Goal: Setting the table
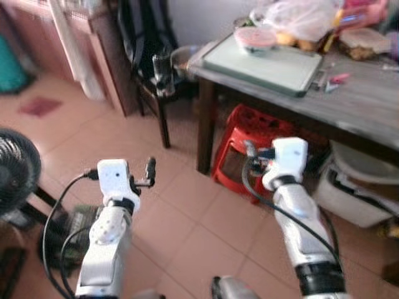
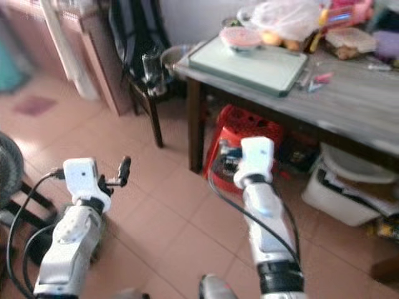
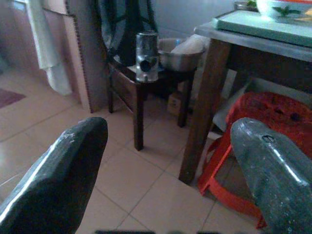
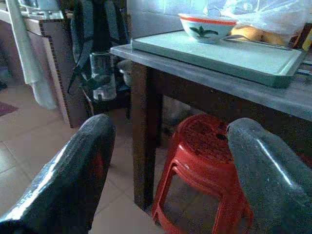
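Observation:
A dark wooden table [image 1: 365, 109] stands ahead to the right. On its near corner lies a pale green tray [image 1: 262, 62] with a white bowl [image 4: 207, 27], red-rimmed and leaf-patterned, at its far end. Both arms are raised over the tiled floor, short of the table. My left gripper [image 3: 168, 141] is open and empty, and it faces a small side table and the table's leg. My right gripper [image 4: 168, 144] is also open and empty. It faces the table's corner, a little above the level of the tray.
A red plastic stool [image 1: 249, 140] sits under the table's corner, with white bins [image 1: 355, 190] further right. A low dark side table [image 3: 141, 90] holds a glass jar [image 1: 163, 73] and a metal bowl [image 3: 178, 51]. A fan [image 1: 15, 171] stands at left. Bags and food [image 1: 299, 18] crowd the tabletop.

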